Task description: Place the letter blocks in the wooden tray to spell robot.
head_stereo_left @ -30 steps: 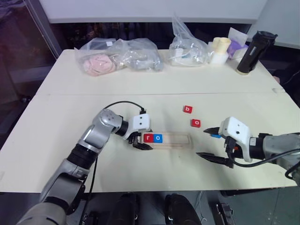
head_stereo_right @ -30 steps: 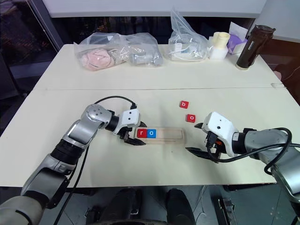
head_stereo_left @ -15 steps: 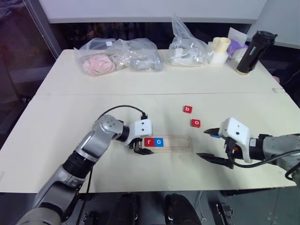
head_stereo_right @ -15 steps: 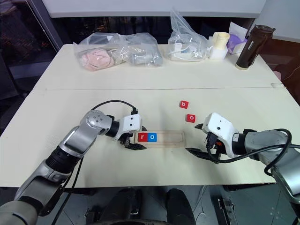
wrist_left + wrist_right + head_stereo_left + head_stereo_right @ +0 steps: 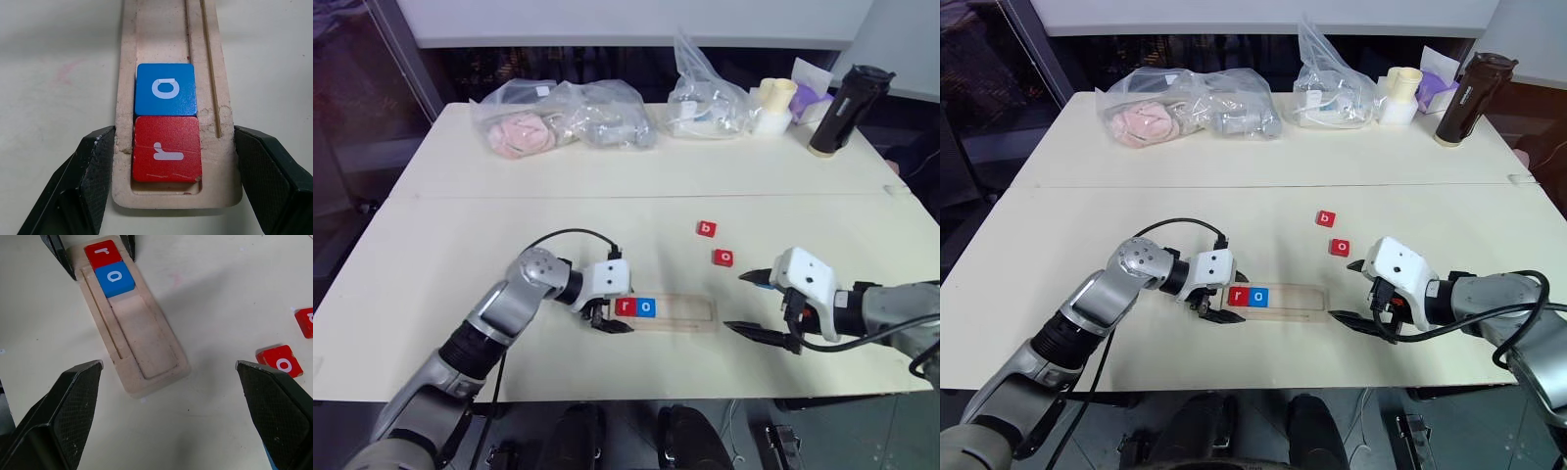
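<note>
We cannot make out a fifth block; a blue sliver (image 5: 267, 458) beneath the right gripper's finger (image 5: 279, 411) stays mostly hidden.

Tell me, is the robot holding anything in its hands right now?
The left gripper clamps the wooden tray by its sides at the r end. The right gripper holds nothing.

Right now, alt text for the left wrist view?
Wooden tray end gripped between the left gripper's two black fingers. Inside, a red r block sits at the tray's end, touching a blue o block; the rest of the tray is bare, on a pale table.
</note>
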